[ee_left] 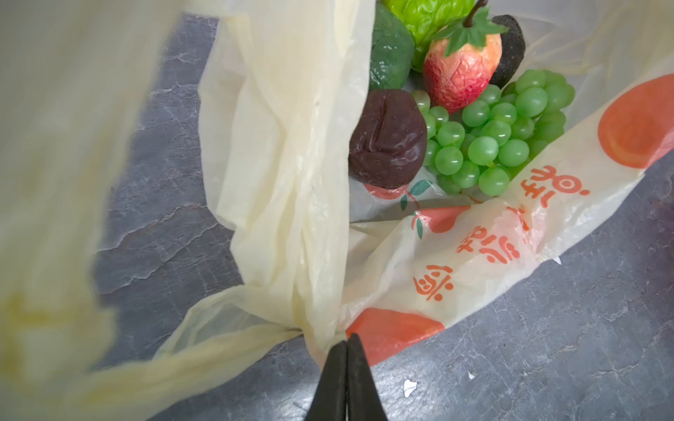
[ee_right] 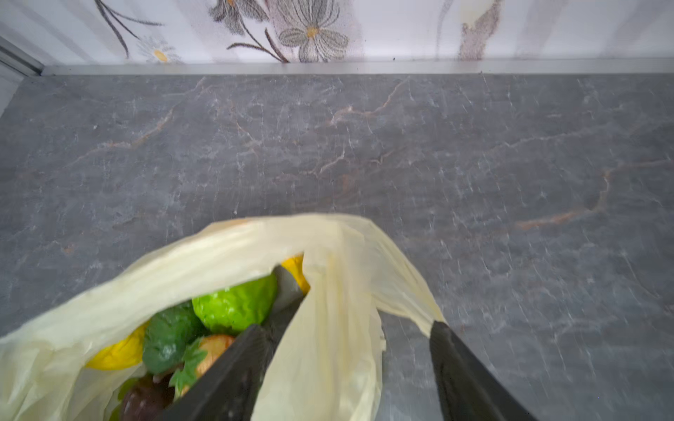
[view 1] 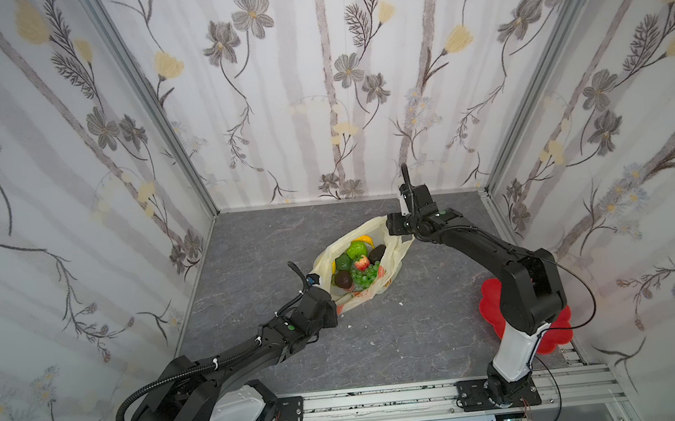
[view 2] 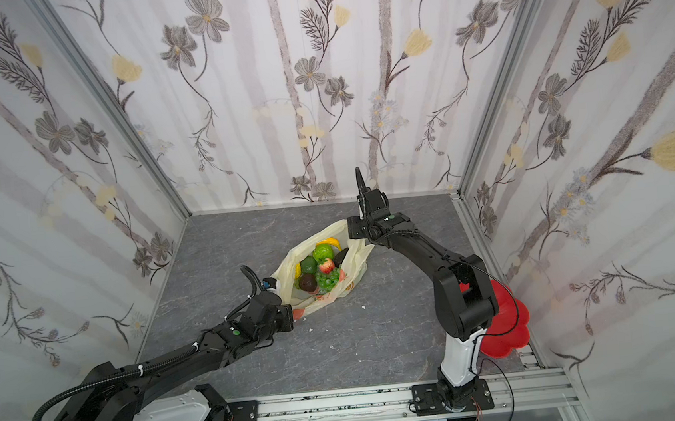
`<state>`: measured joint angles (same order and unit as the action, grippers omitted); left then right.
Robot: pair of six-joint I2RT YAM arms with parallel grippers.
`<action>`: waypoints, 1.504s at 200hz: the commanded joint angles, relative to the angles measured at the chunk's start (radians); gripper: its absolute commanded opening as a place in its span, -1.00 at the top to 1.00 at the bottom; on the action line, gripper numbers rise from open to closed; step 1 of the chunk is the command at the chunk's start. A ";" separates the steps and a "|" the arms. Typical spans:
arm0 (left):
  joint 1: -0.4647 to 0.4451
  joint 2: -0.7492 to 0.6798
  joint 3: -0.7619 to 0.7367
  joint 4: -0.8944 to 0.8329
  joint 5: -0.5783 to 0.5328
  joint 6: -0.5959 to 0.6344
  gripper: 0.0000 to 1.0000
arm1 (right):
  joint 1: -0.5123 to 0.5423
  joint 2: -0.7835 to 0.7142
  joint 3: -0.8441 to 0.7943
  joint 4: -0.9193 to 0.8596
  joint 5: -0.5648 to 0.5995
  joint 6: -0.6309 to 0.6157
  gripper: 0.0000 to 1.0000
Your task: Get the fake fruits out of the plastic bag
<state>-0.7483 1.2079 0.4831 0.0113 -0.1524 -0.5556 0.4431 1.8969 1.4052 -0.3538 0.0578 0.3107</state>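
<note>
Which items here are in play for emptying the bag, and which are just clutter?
In play:
- plastic bag
- fake fruits inside it
- left gripper, shut on the bag's edge
- right gripper, open, bag film between its jaws

Lying about:
- red dish near the right edge of the table
- white scraps

Note for you: plastic bag (view 1: 325, 257), pale yellow and crinkled, sits mid-tabletop (view 1: 421, 329) with its mouth gaping upward. Fake fruits (view 1: 356, 265) all inside: banana (view 1: 365, 239), bumpy lime-green fruit (view 1: 356, 249), avocado (view 1: 343, 262), strawberry (view 1: 360, 263), grape bunch (view 1: 364, 276), blackish-brown ones (view 1: 342, 280).
</note>
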 commanded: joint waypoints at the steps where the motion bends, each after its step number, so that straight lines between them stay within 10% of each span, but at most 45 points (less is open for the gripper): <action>1: -0.003 0.014 0.021 0.034 -0.038 -0.004 1.00 | 0.037 -0.102 -0.121 0.055 0.045 0.068 -0.75; 61: -0.004 0.043 0.064 0.042 -0.001 -0.014 0.96 | 0.131 -0.069 -0.237 0.127 0.017 0.131 -0.67; 127: 0.079 -0.025 0.134 -0.168 0.013 -0.036 0.43 | 0.055 -0.176 -0.416 0.225 0.025 0.126 0.58; 200: 0.133 -0.082 0.398 -0.470 -0.084 0.043 -0.23 | 0.086 -0.236 -0.460 0.263 -0.007 0.116 0.63; 301: 0.174 0.552 0.776 -0.495 -0.303 0.256 -0.42 | 0.098 -0.273 -0.517 0.279 -0.044 0.133 0.51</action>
<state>-0.6010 1.6596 1.1976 -0.4828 -0.3935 -0.3588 0.5392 1.6333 0.8993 -0.1242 0.0261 0.4297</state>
